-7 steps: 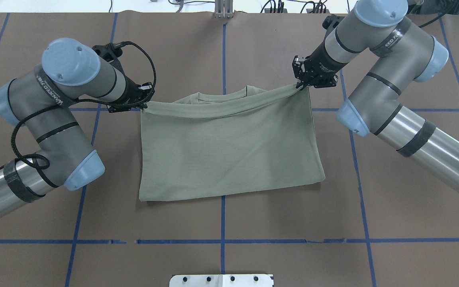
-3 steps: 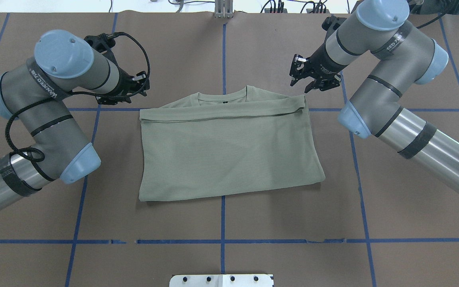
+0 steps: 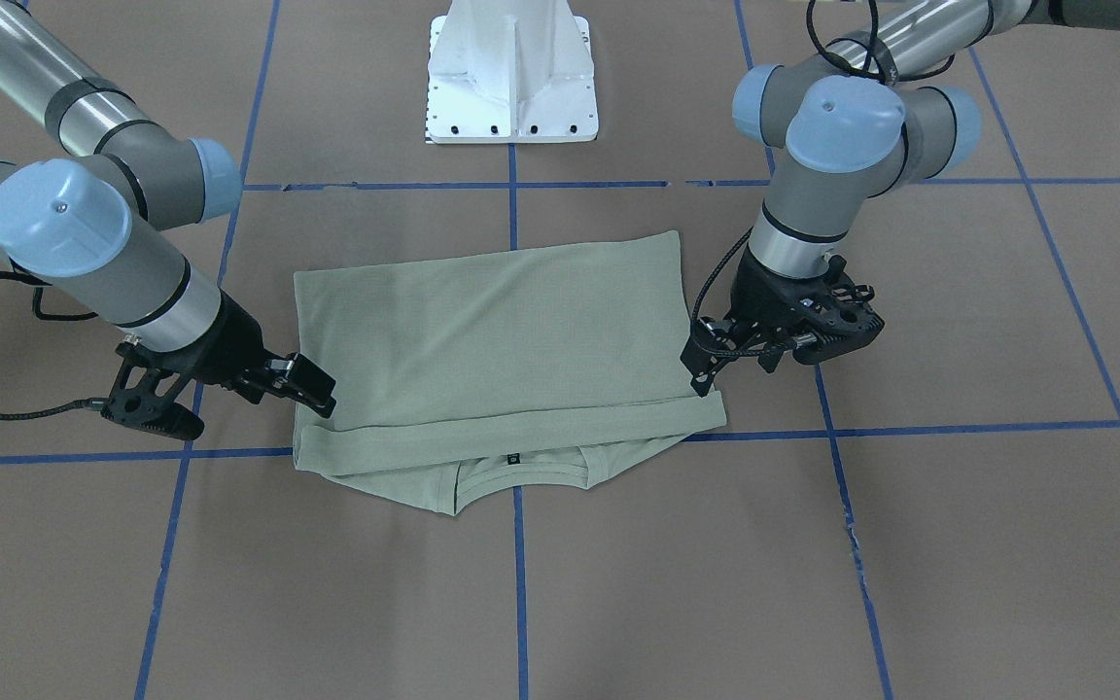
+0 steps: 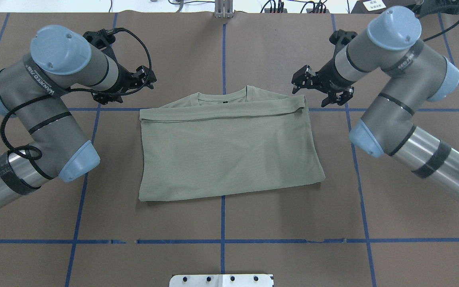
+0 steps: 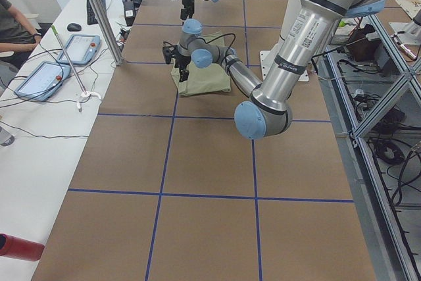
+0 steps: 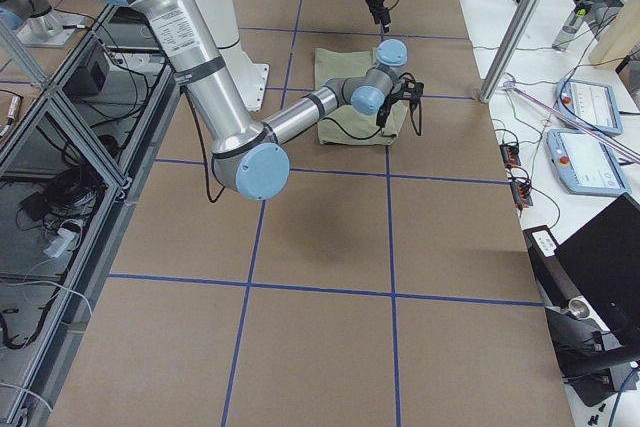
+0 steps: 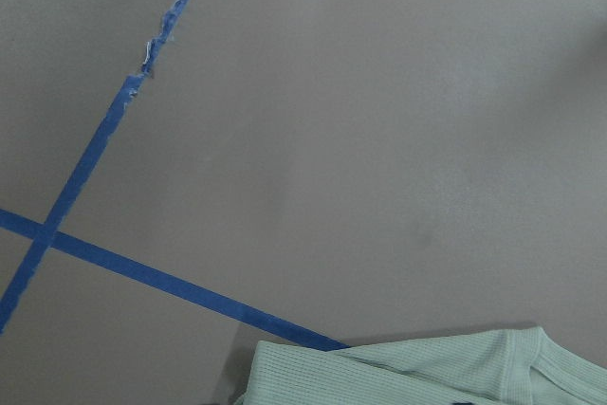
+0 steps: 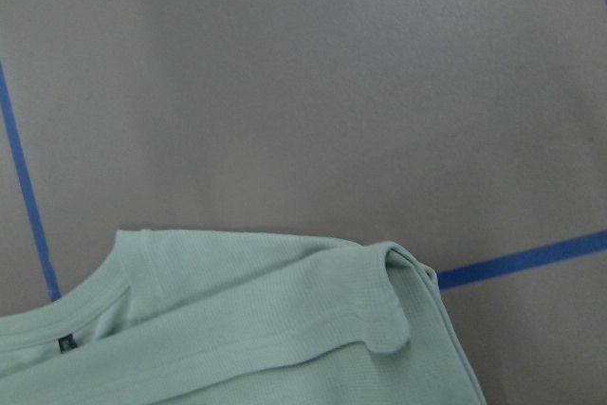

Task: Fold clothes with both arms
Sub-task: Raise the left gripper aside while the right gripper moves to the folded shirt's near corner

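The pale sage-green shirt (image 4: 229, 151) lies folded on the brown table, its near half laid over the far half. The ribbed collar (image 4: 221, 97) and black neck label (image 3: 513, 455) peek out past the folded edge. My left gripper (image 4: 148, 79) is open and empty, just off the shirt's far left corner; it also shows in the front view (image 3: 702, 369). My right gripper (image 4: 299, 81) is open and empty by the far right corner, and shows in the front view (image 3: 317, 389). The wrist views show only shirt corners (image 7: 427, 372) (image 8: 237, 329) and no fingers.
Blue tape lines (image 4: 223, 219) grid the brown table cover. The white pedestal base (image 3: 511, 78) stands at the robot's side. Tablets and cables (image 5: 46, 77) lie on the white bench beyond the table's far edge.
Both grippers let go of the shirt's lifted edge, opened and drew back outward. The edge dropped flat onto the shirt near the collar.
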